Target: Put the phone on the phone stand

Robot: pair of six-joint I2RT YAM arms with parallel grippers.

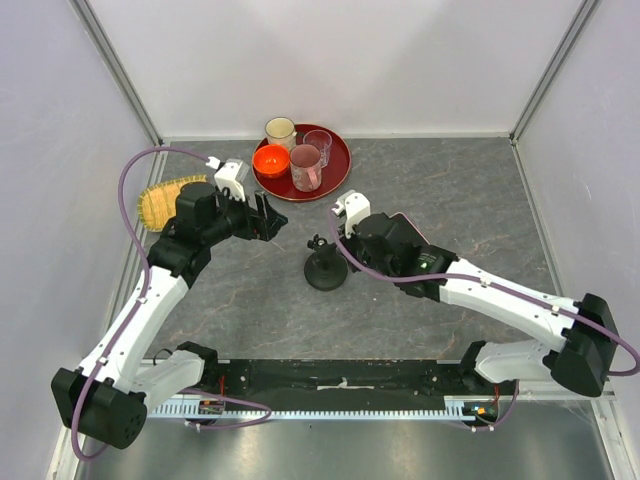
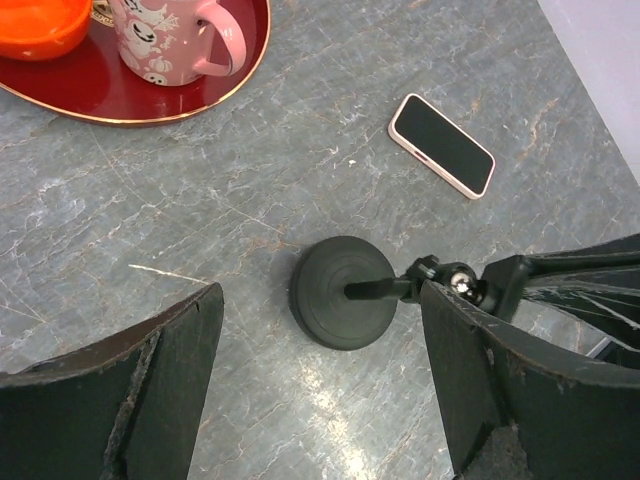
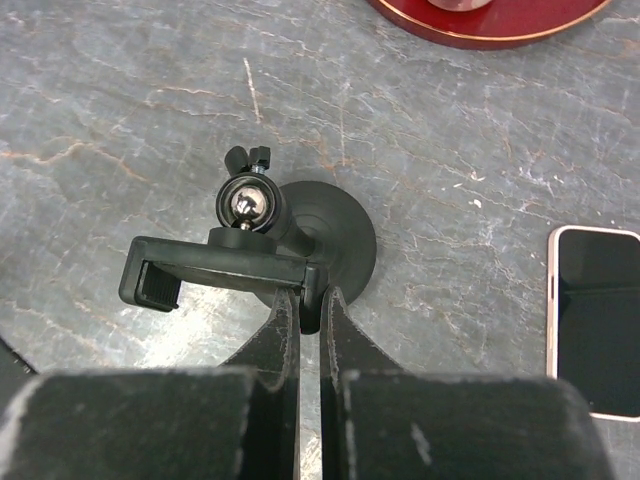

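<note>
At the phone stand point(image 3: 338, 240), pinching its top holder with the right hand point(image 3: 310, 305) shut tight, left hand point(image 2: 320, 295) spread wide and empty nearby, phone point(image 2: 441, 144) flat on the bench point(image 2: 200, 220) near the stand's base.

The left arm bends at the elbow and reaches forward and inward. The left gripper point(image 1: 268, 215) points right, its fingers point(image 2: 150, 390) spread wide around nothing. The right arm stretches low and leftward from its base. The right gripper point(image 3: 308, 300) has its fingers pinched together on the edge of the stand point(image 3: 335, 245) clamp.
</note>
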